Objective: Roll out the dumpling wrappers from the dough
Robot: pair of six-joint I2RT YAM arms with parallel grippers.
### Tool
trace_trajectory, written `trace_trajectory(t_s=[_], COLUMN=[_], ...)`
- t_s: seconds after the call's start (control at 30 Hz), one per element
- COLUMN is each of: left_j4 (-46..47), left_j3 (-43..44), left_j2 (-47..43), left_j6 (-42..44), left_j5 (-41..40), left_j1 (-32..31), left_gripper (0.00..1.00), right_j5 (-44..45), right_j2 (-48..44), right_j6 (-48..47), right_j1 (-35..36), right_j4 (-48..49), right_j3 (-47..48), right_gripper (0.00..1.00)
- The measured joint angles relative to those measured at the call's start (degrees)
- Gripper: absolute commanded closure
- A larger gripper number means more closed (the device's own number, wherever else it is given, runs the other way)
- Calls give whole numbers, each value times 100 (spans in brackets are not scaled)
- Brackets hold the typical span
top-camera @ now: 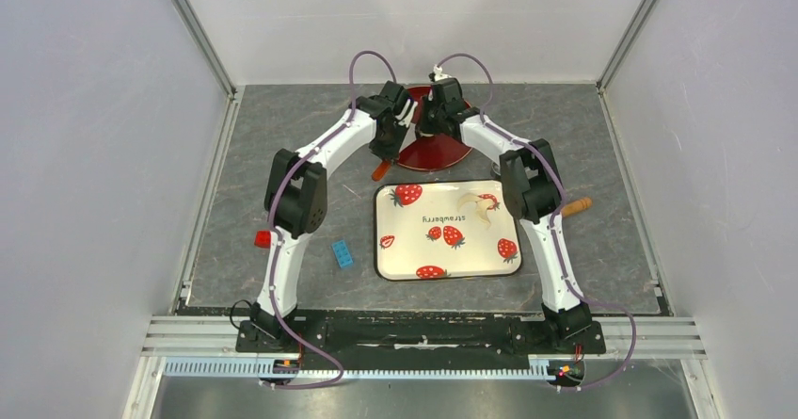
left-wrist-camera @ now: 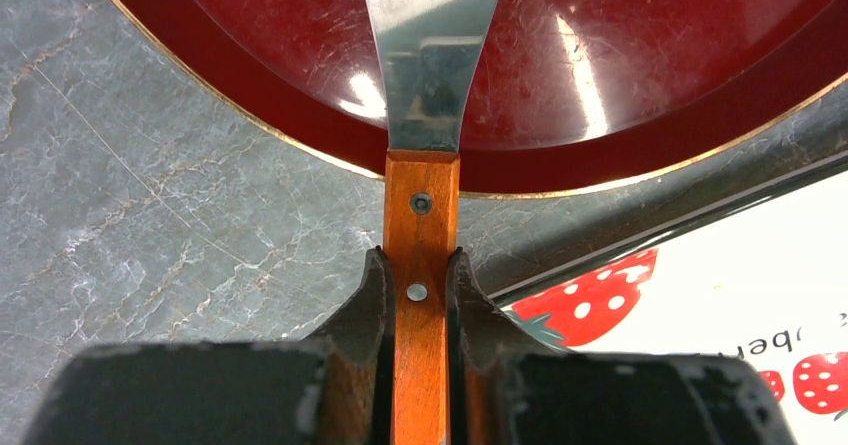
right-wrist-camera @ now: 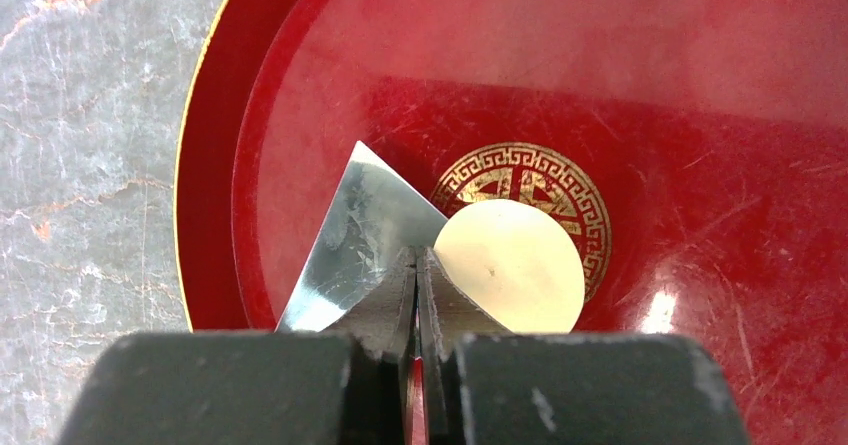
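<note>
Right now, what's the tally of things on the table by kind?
Dishes: 2 (red plate, strawberry tray)
Tools: 3 (spatula, wooden rod, small metal item)
Toy bricks: 2 (red brick, blue brick)
Dough: 2 (dumpling wrapper, dough scrap)
Total: 9

A strawberry-print tray (top-camera: 470,259) lies near the red plate (top-camera: 438,155), blue block (top-camera: 342,253) and red block (top-camera: 263,239) leftward

Left arm (top-camera: 315,151), right arm (top-camera: 503,141) stretched forward, converging; left tool (left-wrist-camera: 420,290) clamped on spatula handle (left-wrist-camera: 421,180); right tool (right-wrist-camera: 416,265) pinched closed.
</note>
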Motion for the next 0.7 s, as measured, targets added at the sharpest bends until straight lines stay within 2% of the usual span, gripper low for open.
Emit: trace_trajectory(t_s=[0.3, 0.7], left_j4=[-118, -446], left_j3=[162, -20], left_j2=[160, 59], left_j6=[140, 304], left_j5=[-192, -1093], left_j1=[-7, -7], left_gripper=[98, 98], right_j5=[15, -201], right_j2=[195, 345], right_j6=[127, 236], right_j1=[-63, -129], right_j4=[76, 225], right_j3=[116, 157], right_gripper=[100, 100])
